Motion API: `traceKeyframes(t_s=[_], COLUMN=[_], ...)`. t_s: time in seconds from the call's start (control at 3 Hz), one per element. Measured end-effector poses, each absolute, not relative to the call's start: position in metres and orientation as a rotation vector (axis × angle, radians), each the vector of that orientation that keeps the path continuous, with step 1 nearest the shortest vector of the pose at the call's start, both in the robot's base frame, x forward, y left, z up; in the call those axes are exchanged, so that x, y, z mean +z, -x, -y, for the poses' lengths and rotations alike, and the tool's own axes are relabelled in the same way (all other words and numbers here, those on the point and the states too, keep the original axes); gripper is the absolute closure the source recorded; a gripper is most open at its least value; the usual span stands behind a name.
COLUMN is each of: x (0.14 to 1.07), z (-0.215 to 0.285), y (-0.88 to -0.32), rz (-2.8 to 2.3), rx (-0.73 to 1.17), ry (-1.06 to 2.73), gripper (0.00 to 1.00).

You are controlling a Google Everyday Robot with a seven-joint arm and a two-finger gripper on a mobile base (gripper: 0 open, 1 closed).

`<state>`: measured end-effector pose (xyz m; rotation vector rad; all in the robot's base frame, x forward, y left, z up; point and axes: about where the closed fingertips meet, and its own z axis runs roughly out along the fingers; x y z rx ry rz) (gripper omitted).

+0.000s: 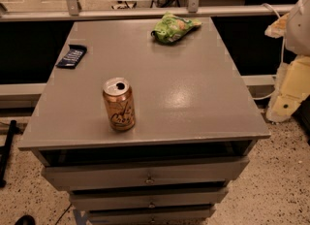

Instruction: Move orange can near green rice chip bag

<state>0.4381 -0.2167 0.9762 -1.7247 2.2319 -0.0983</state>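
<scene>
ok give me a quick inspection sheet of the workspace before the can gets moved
surface: grey cabinet top, drawers below
job's things: orange can upright near the front left; green rice chip bag at the far edge, well apart from the can
clutter: dark blue packet flat at the left edge
grippers: gripper at the right edge of view, off the top, away from both things
cables: white cable behind the right corner
surroundings: speckled floor; metal rail behind

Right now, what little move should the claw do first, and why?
Probably reach the claw over toward the orange can. The claw is beyond the table's right edge, while the can stands upright near the front, apart from the green rice chip bag at the back.
</scene>
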Motion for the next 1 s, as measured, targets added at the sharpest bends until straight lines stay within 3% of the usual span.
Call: traceKeyframes(t_s=[0.67,1.0], x=[0.974,0.941], z=[0.208,0.165], y=[-0.443,-0.455], rz=[-2.174,-2.004], rx=[-0.053,0.114], ry=[1.712,1.749], gripper=[0.0,0.0])
